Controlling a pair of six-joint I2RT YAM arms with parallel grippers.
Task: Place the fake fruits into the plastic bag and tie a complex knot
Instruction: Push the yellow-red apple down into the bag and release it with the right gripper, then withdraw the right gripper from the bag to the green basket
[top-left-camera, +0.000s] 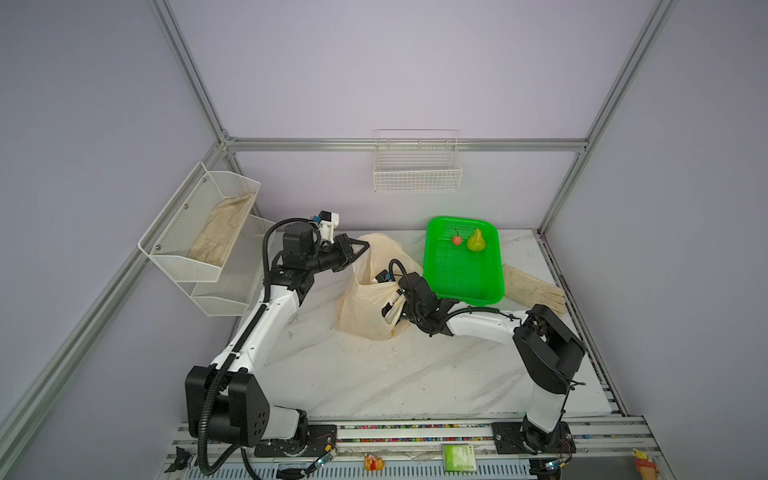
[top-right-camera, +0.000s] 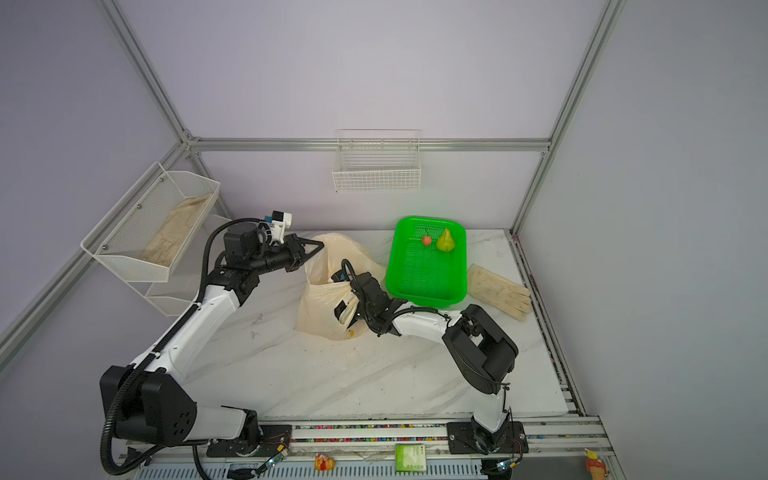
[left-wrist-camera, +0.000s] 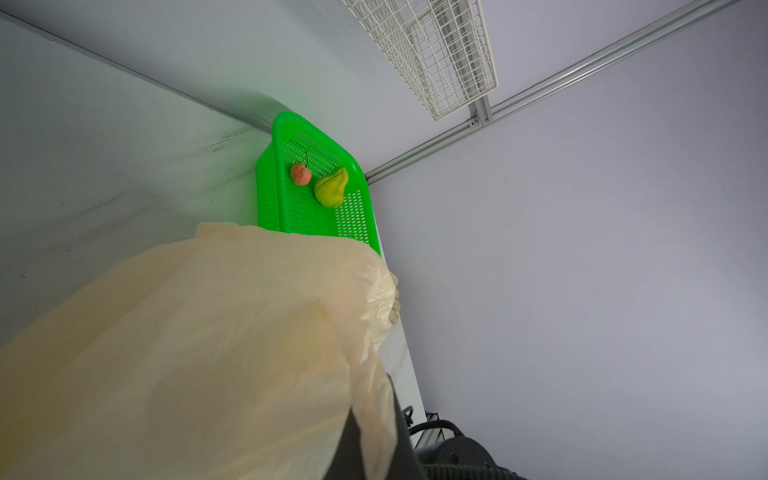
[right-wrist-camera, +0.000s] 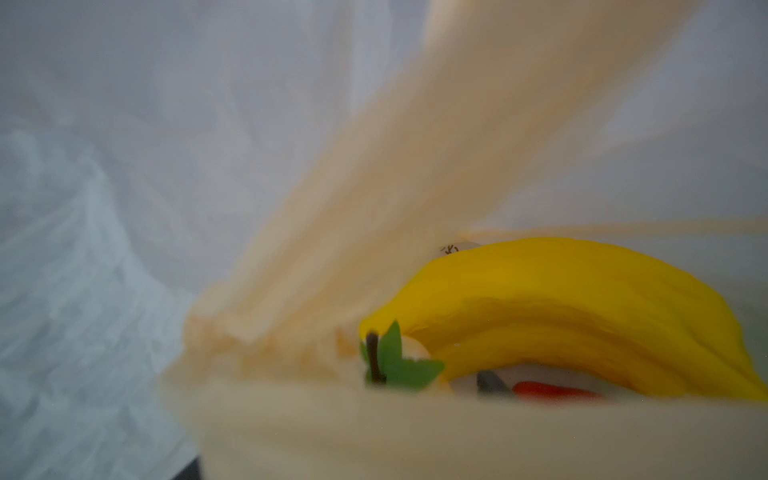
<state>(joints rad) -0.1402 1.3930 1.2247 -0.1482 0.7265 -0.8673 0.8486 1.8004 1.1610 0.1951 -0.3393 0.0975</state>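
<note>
Peach-beige film, crinkled: plastic bag (top-left-camera: 361, 311), standing open on the marbled table (top-left-camera: 353, 374), just beside the green basket (top-left-camera: 461, 278) in both top views.
Bag's raised rim: pinched in the clenched left gripper (top-left-camera: 365, 246), which holds the mouth up.
Bag's mouth: entered by the right gripper (top-left-camera: 390, 309); film veils its jaws, which are released.
Inside the bag, right wrist view: banana bunch (right-wrist-camera: 582, 316), with a red sliver (right-wrist-camera: 552, 390) beneath it, possibly a strawberry.
Inside the basket: pear (top-left-camera: 475, 241) and cherry (top-left-camera: 456, 240), side by side near the far end.
</note>
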